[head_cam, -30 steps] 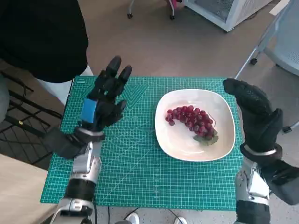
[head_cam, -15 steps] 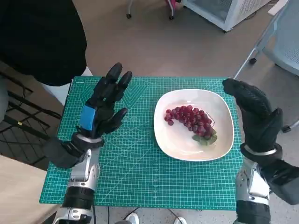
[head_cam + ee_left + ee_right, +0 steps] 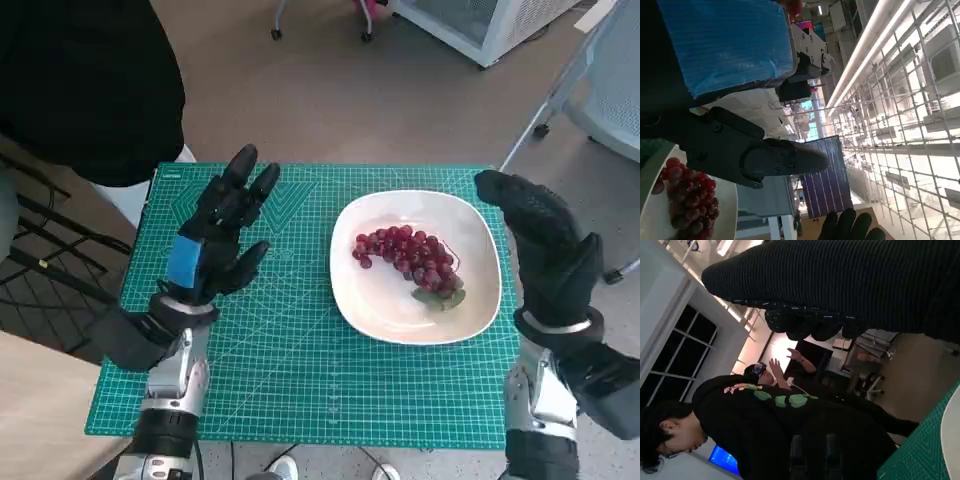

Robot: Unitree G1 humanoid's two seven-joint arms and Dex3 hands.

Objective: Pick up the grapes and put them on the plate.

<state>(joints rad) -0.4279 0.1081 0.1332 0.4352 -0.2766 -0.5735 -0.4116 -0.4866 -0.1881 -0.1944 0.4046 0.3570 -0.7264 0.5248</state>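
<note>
While the room around shows brown floor, a white appliance [image 3: 480,25], chair legs [image 3: 560,100] and a person in black [image 3: 85,80] close by, we find the green cutting mat [image 3: 290,370] bearing the white plate [image 3: 375,310], with the grapes [image 3: 405,255] already lying on it. We judge placement complete, leaving only retreat. The left hand [image 3: 215,235] is raised above the mat with fingers spread and empty, the right hand [image 3: 545,250] raised beside the plate's edge, likewise holding nothing.

brown floor [image 3: 400,100], white cabinet [image 3: 480,25], chair legs [image 3: 545,125] nearby.
</note>
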